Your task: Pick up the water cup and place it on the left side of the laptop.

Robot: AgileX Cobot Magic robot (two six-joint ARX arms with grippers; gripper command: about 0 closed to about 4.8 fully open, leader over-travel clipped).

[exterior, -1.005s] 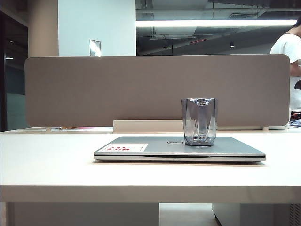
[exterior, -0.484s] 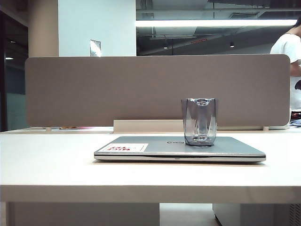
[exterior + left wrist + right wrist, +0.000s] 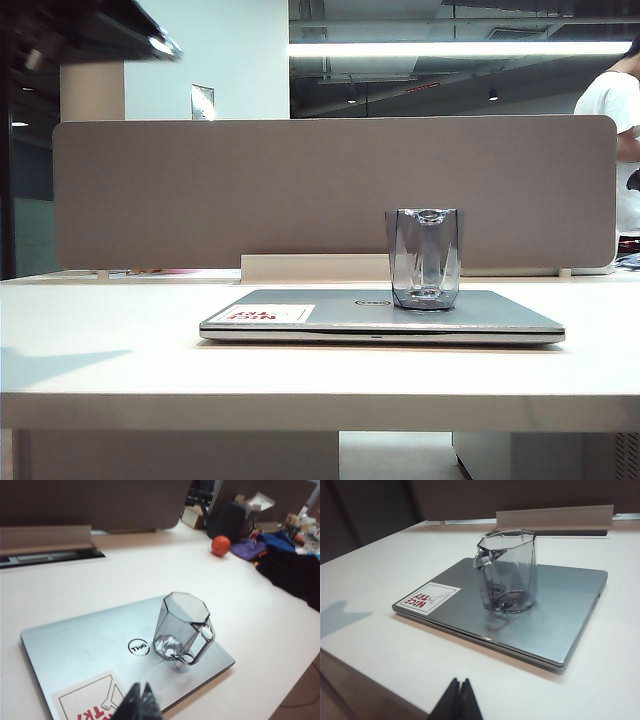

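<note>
The left pincer [image 3: 141, 702] is clenched with nothing in it, moving in high up, still short of the laptop's [image 3: 380, 316] stickered corner; its dark arm [image 3: 95, 28] has newly entered the upper left of the exterior frame, casting a fresh shadow on the counter [image 3: 110, 345]. The right pincer [image 3: 457, 700] sits clenched and empty near the counter's front edge. The faceted, grey-tinted glass cup [image 3: 424, 258] stands upright on the smooth silver lid, right of its oval logo.
</note>
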